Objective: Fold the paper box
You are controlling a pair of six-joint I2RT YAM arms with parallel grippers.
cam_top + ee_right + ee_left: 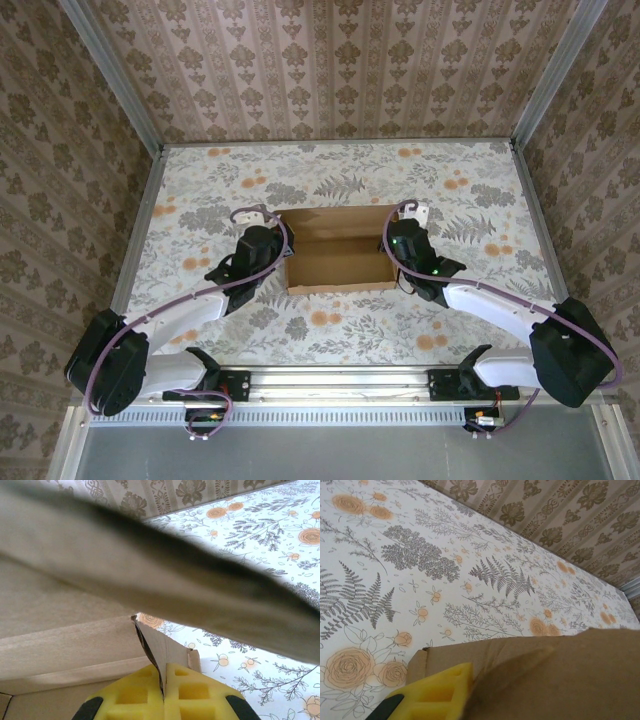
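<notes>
So the paper box (340,250) sits open mid-counter (340,335). Right claw (163,680) is pinched onto the box's right wall. Left claw (280,243) is at its left wall, but cardboard hides the grip, so can't tell. Looks light, thin and bendy, so I'd hold the walls near the creases, not the floppy flaps.

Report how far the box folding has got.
Done: the box lies as an open tray, with at least some walls looking raised. In hand: the right gripper is pinched on the box's right side wall. The left gripper is at the left side, one yellow finger beside a cardboard flap, grip unclear. Left: the top is open, so the side walls and lid apparently need tucking and closing.
</notes>
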